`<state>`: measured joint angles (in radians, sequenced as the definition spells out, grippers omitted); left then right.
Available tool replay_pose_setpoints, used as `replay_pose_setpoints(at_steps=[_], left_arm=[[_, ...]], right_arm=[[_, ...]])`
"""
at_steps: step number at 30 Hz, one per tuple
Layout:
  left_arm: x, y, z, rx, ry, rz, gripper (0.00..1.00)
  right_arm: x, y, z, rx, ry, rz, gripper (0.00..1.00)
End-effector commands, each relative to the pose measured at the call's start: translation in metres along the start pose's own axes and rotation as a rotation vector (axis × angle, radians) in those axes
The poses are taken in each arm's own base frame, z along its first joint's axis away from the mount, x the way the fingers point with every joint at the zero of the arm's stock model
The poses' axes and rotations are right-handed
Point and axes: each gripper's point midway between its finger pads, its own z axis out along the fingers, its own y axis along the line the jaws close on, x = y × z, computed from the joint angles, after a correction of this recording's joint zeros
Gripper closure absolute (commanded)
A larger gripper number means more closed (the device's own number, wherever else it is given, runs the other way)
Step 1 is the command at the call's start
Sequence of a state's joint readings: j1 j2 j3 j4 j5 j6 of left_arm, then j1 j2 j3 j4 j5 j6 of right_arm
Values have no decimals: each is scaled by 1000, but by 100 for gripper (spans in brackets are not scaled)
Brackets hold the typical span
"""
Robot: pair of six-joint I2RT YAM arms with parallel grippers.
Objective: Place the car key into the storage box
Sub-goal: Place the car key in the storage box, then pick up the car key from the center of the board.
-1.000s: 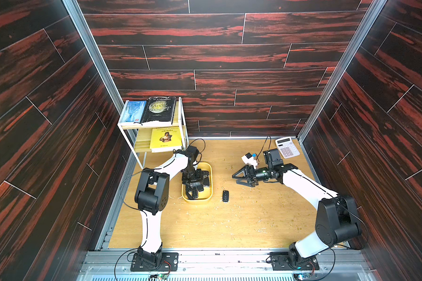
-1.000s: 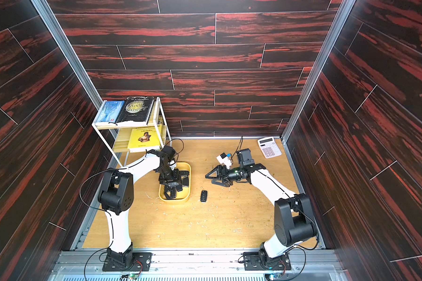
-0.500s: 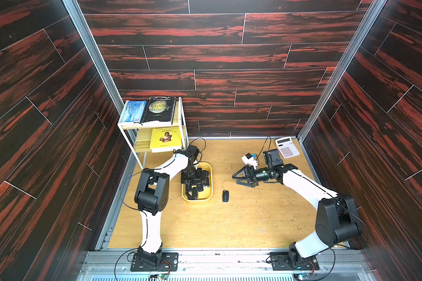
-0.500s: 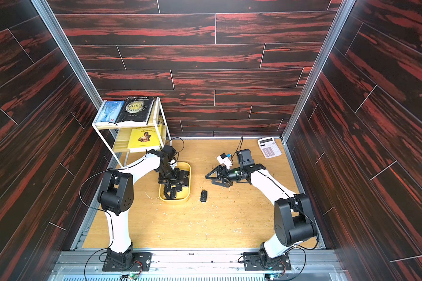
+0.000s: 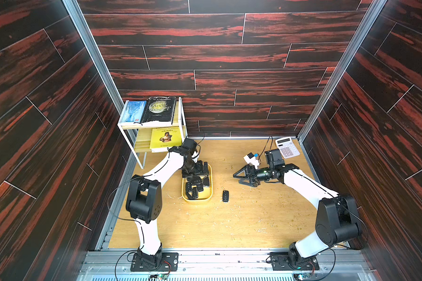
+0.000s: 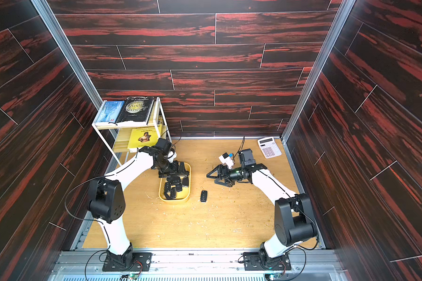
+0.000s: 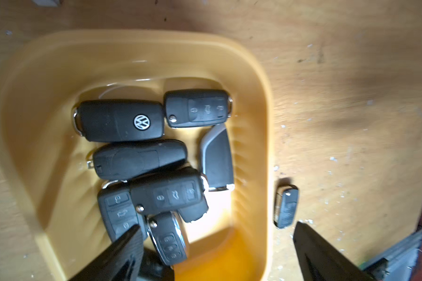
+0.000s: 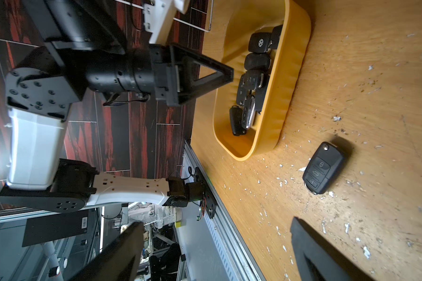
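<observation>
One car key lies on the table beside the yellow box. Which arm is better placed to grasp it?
Probably right: the right end effector, open and empty, faces the car key on its side of the storage box; the left end effector hangs over the box.

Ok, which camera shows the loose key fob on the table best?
Right wrist view: the key fob is large, sharp, buttons up. Left wrist view shows it blurred beside the storage box; both top views show only a small dark shape.

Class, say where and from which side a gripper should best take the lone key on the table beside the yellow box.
Probably from above, pinching the key across its long sides at mid-body: it lies flat, buttons up, apart from the box.
</observation>
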<state>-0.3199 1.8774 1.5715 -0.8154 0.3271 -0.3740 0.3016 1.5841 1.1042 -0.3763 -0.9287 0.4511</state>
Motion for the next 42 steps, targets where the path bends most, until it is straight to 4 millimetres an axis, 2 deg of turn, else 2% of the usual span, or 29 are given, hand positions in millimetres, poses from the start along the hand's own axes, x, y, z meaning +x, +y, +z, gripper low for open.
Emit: replay_pose_setpoints(at_steps=[1,4,6,9,11,13,16,20,24,30,36,39,42], left_arm=[[-3,-36,-44,129,-84,28,0],[-13,-76,-92,339,-274,67,0],[-23,-86,-122,429,-426,-16,0],[-13,-102,-153,570,-466,-42,0],[-6,-109,-160,622,-436,-61,0],[2,-111,-158,644,-382,-91,0],[13,-111,-168,661,-386,-90,0],[17,-84,-190,614,-445,-162,0],[19,-47,-201,627,-452,-267,0],[40,-6,-199,562,-438,-329,0],[43,34,-206,503,-523,-460,0],[50,57,-198,429,-511,-542,0],[61,71,-181,373,-454,-588,0]], right_arm=[[-1,-16,1,65,0,14,1],[-4,-30,1,144,-3,15,1],[-4,-43,-1,218,-2,11,1],[-5,-57,-4,324,0,-8,2],[-4,-67,-7,421,6,-27,1],[-3,-76,-7,520,19,-53,1],[1,-80,-2,651,49,-113,1],[4,-79,6,821,83,-186,2],[12,-77,15,917,129,-235,2],[32,-89,34,938,201,-236,6],[47,-101,53,948,244,-247,11],[50,-103,62,958,256,-252,12],[51,-105,70,955,266,-254,12]])
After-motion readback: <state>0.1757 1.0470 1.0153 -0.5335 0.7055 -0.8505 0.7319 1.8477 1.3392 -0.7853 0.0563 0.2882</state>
